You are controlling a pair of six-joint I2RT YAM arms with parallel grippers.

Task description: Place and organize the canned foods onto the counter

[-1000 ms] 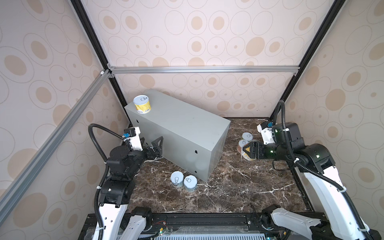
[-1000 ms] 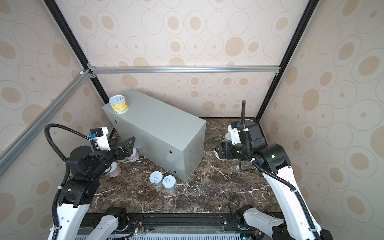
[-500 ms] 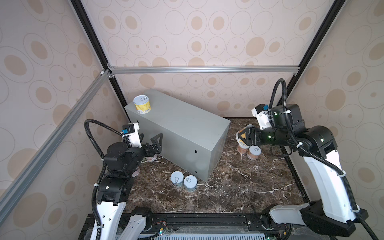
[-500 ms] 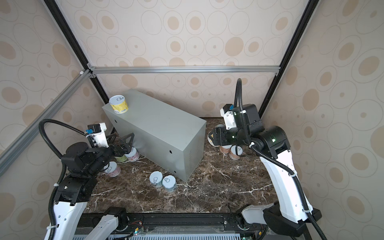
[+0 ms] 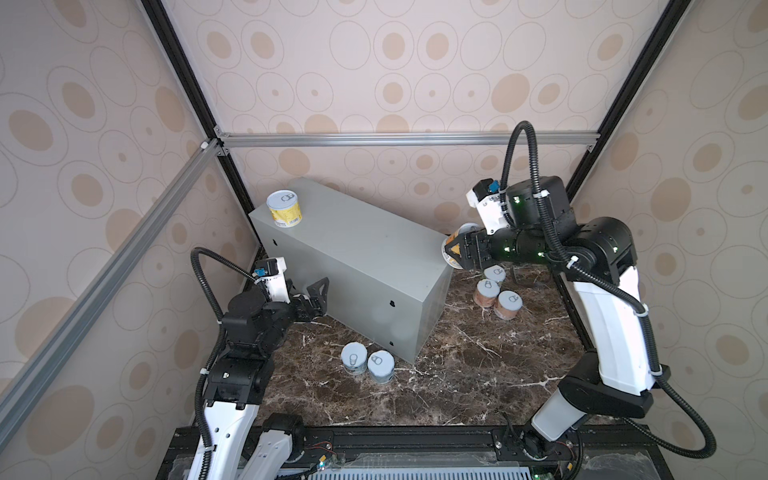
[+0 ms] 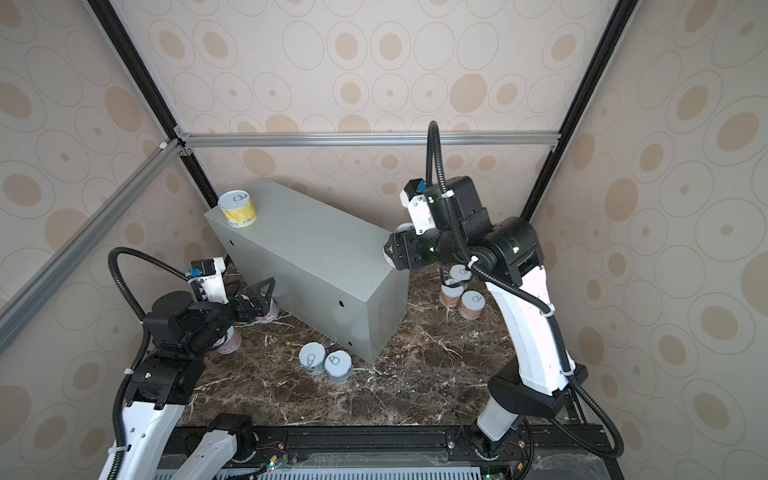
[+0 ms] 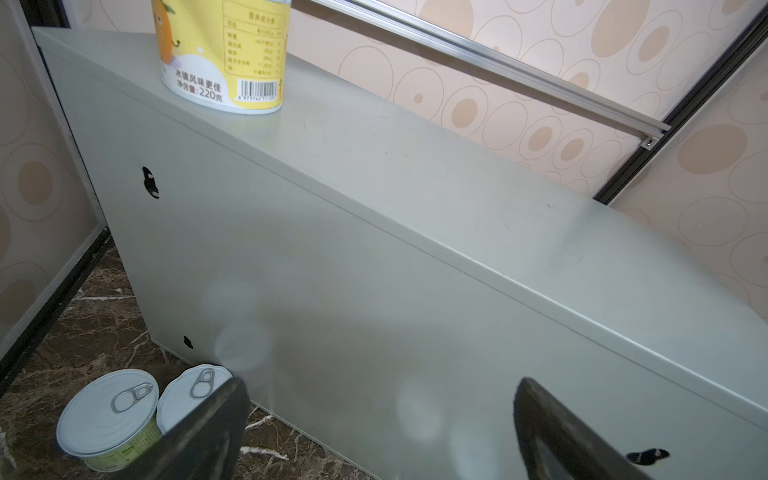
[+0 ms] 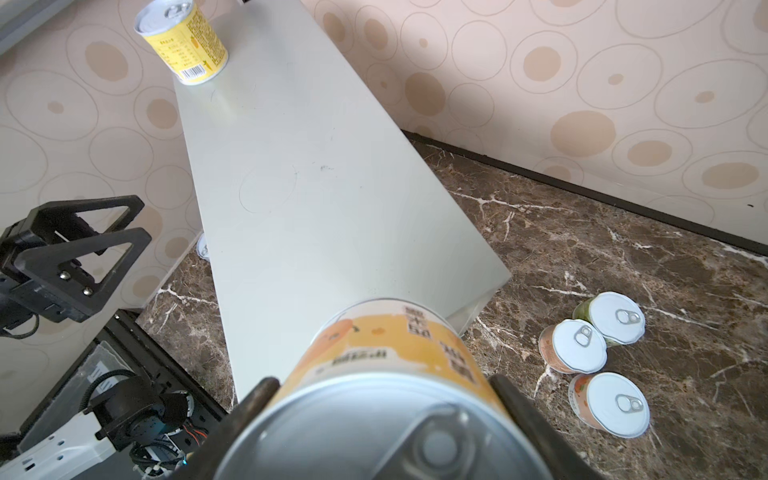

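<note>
Left gripper [image 6: 258,300] is hanging low at the left, jaws spread wide and gripping nothing, pointing at the front side of the counter [image 5: 353,257]. Two pink cans [image 6: 228,344] are sitting on the marble floor [image 5: 457,374] right by this arm, partly hidden by it. In the left wrist view a green can [image 7: 110,419] is standing on the floor, touching a second can whose label is hidden behind one finger [image 7: 199,432].

Yellow can [image 5: 284,208] is standing upright on the counter top, at its far left corner. The counter is lying at an angle across the floor.

Two blue cans [image 5: 368,362] are sitting on the floor just in front of the counter's near corner, touching each other.

Right gripper [image 5: 456,249] is clamping an orange can [image 8: 386,361] between partly closed jaws, lid facing the wrist camera, and is holding it at the counter's right end. Cannot tell if the can is touching the counter.

Three more cans [image 5: 496,291] are clustering on the floor below the right gripper, lids up: one green, two peach-orange.
</note>
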